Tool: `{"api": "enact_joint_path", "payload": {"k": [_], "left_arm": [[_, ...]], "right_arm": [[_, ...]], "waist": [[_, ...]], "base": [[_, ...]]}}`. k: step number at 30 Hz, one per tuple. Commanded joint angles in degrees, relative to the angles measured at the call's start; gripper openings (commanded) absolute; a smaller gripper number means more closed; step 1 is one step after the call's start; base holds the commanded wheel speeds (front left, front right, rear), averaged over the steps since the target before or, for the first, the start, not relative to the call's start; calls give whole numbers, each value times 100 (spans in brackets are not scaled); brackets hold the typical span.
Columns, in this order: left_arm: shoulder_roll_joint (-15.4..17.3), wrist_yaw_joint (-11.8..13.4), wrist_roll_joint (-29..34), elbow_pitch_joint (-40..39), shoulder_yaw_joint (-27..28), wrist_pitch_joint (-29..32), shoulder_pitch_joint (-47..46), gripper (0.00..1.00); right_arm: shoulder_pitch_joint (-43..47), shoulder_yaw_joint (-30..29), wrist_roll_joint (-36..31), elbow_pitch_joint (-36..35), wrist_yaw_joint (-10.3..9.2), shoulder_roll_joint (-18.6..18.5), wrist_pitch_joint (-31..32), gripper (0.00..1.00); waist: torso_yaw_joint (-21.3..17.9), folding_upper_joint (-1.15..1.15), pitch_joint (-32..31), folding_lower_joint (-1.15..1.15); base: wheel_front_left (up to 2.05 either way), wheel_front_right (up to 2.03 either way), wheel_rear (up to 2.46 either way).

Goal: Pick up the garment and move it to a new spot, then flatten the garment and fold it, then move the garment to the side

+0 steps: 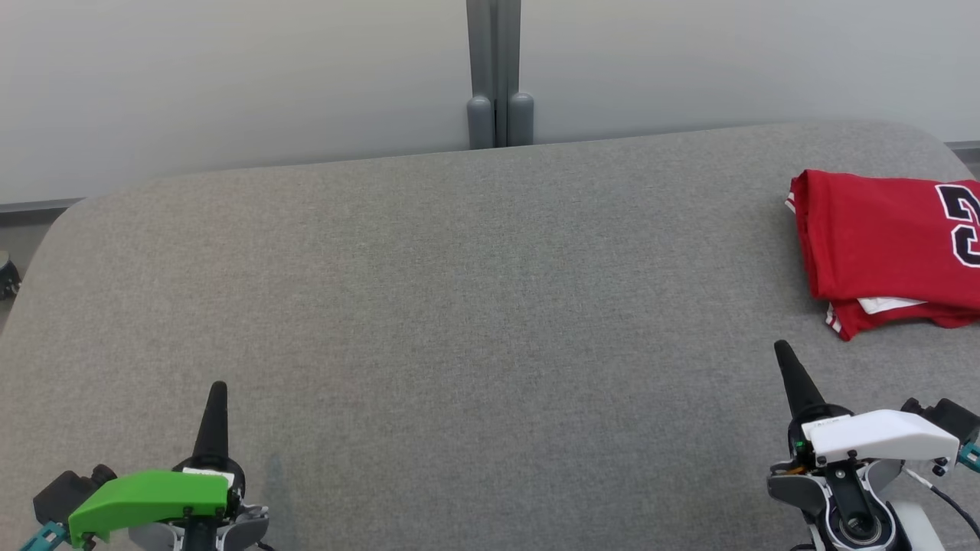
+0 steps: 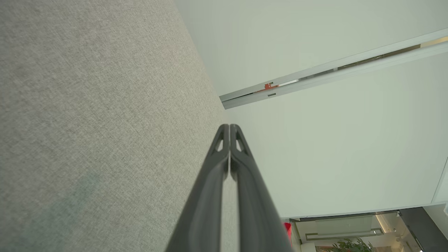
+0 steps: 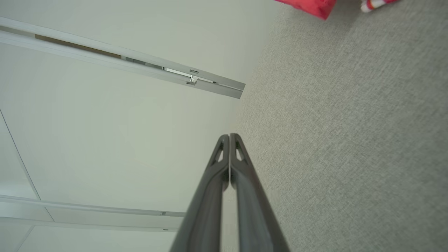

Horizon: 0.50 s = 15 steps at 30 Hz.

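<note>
1. Garment (image 1: 880, 237): a red jersey folded into a flat, layered packet. It lies at the far right of the grey fabric surface (image 1: 459, 306), and the right edge of the head view cuts off part of it.
2. Its top layer carries a dark numeral (image 1: 961, 222) outlined in white, only partly in view. A white tag (image 1: 888, 304) peeks out between the layers along the near edge. Red-and-white striped trim (image 1: 834, 317) shows at the near left corner.
3. The garment lies free of both grippers. The right gripper (image 1: 782, 348) is the nearer one, its tip pointing up toward the striped corner but apart from it.
4. In the right wrist view, the right gripper (image 3: 230, 135) has its two dark fingers pressed tip to tip, clenched on nothing. It hangs over bare fabric, with a red edge of the garment (image 3: 308, 5) at the top of that view.
5. The left gripper (image 1: 218, 390) sits at the lower left, well apart from the garment. In the left wrist view, its fingers (image 2: 229, 126) likewise meet at the tips, closed and empty.
6. A small red patch (image 2: 287, 229) low in the left wrist view may be the garment, but it is too small to tell.
7. A green cover (image 1: 145, 497) caps the left wrist and a white cover (image 1: 880, 432) caps the right.
8. Behind the surface stands a pale wall (image 1: 230, 76), with a grey post (image 1: 494, 76) at its middle.
</note>
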Motion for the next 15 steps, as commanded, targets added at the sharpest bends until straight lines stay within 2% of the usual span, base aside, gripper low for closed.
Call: {"api": "enact_joint_path", "payload": {"k": [1,15], "left_arm": [[32,-43,-126,-57,49,43,-138,0],[35,-108,-734,-53,126,213,-216,0]], "right_arm": [[-117,-35,143,-74,3,-28,46,0],[-113,-131,792,-125,3,-31,221,0]], "waist": [[-2,0,0,0],[-25,0,1,0]], "base": [[0,0,0],[0,0,0]]}}
